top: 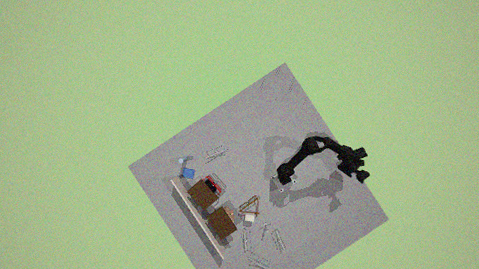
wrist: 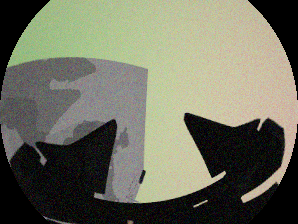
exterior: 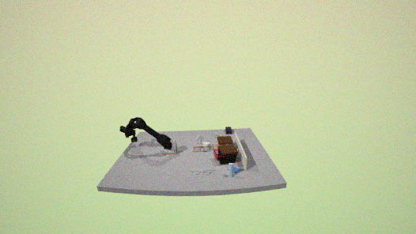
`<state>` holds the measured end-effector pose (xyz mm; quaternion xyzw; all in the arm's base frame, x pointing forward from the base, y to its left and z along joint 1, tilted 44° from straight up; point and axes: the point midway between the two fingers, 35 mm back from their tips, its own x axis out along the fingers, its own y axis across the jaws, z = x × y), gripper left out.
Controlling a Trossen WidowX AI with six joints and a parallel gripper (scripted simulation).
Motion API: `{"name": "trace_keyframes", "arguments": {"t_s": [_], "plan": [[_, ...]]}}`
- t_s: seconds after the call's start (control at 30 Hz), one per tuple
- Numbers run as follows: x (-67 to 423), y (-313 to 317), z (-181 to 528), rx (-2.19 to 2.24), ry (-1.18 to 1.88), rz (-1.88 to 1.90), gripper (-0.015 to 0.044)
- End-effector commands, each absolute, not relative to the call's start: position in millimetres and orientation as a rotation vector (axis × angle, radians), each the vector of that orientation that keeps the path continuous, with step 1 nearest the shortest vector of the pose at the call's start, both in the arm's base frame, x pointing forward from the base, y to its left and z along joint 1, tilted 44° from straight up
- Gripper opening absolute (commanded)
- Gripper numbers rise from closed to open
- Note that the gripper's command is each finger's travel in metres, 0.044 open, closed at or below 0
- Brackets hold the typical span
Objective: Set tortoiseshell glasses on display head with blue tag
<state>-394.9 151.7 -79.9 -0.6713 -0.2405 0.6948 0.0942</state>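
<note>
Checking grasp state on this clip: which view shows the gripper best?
The wrist view: the gripper fills the frame, fingers wide apart with nothing between them. The top view shows it as a small dark shape beyond the table's edge; the exterior view shows only a tiny dark end of the arm.

Matte black jointed arm, black claw with pointed fingers

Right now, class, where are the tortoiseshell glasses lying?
In the top view the tortoiseshell glasses lie on the grey table, just right of the two brown-haired display heads and beside a small white tag, apart from the open gripper.
</note>
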Motion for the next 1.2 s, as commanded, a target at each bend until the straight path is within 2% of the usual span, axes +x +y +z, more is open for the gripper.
{"name": "trace_keyframes", "arguments": {"t_s": [0.0, 0.23, 0.4, 0.57, 0.63, 0.8, 1.17], "plan": [[-394.9, 151.7, -79.9, -1.991, -0.713, 2.061, 0.0426], [-394.9, 151.7, -79.9, -1.991, -0.713, 2.061, 0.044], [-361.1, 209.1, -87.1, -2.138, -0.682, 1.944, 0.0309], [-300.6, 277.2, -96.1, -2.342, -0.596, 1.813, 0.0177], [-273.5, 297.2, -101.2, -2.363, -0.455, 1.81, 0.0125], [-209.8, 336.1, -107.3, -2.521, -0.348, 1.744, 0.0], [-48.6, 375.8, -118.5, -2.714, 0.063, 1.721, 0.0]]}}
